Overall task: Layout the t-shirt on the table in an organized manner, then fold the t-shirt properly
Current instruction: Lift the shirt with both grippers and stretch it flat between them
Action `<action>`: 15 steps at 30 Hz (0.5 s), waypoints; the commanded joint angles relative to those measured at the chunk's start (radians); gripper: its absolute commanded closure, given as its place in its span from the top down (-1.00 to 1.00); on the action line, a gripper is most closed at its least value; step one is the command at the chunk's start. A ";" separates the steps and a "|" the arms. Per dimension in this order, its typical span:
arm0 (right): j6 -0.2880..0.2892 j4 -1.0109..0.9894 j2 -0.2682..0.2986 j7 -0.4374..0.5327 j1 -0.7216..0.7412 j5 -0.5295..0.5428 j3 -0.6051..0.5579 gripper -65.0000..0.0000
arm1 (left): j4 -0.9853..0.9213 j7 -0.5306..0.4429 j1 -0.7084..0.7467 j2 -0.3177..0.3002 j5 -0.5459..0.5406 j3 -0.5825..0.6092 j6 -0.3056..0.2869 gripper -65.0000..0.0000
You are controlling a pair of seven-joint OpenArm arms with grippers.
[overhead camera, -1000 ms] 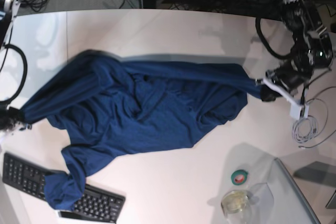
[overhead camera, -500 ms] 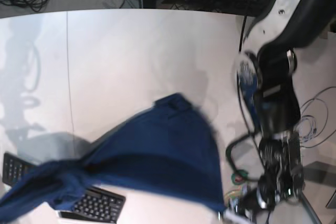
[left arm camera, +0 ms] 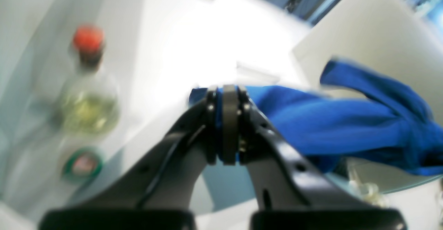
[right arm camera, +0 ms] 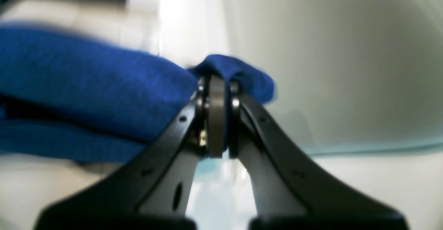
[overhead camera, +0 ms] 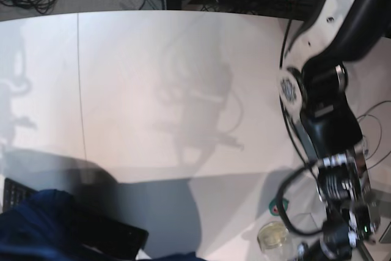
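The dark blue t-shirt (overhead camera: pixel 36 224) hangs bunched at the near left corner in the base view, off the white table (overhead camera: pixel 153 90) and casting a wide shadow on it. In the left wrist view my left gripper (left arm camera: pixel 225 95) is shut on a fold of the t-shirt (left arm camera: pixel 328 126), which stretches away to the right. The right wrist view has my right gripper (right arm camera: pixel 216 84) shut on another fold, with the t-shirt (right arm camera: pixel 86 84) trailing left. My left arm (overhead camera: pixel 324 120) reaches down the right side of the base view. The right arm is out of that view.
A black keyboard (overhead camera: pixel 12 191) lies partly under the hanging shirt at the near left. A green tape roll (overhead camera: pixel 278 207) and a glass jar (overhead camera: pixel 273 235) sit near the left arm. The left wrist view also has a red-capped bottle (left arm camera: pixel 88 43).
One second ago the shirt lay spread across the table, held at both ends. It has been lifted and swept toward the near edge, and the left arm swung from the far right to the near right.
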 commanded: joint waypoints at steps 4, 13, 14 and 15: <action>-0.002 0.117 -0.050 0.013 -0.219 0.003 0.186 -1.00 | 0.152 -0.026 0.194 -0.011 -0.021 -0.007 -0.005 -1.00; -0.001 0.052 -0.202 0.092 -0.571 -0.002 0.295 -1.00 | 0.186 -0.030 0.575 -0.031 -0.021 -0.003 -0.009 -1.00; -0.001 0.035 -0.207 0.108 -0.594 -0.002 0.295 -1.00 | 0.186 -0.030 0.603 -0.032 -0.021 -0.009 -0.009 -1.00; -0.001 0.023 -0.208 0.120 -0.616 -0.002 0.295 -1.00 | 0.186 -0.030 0.621 -0.032 -0.021 -0.009 -0.009 -1.00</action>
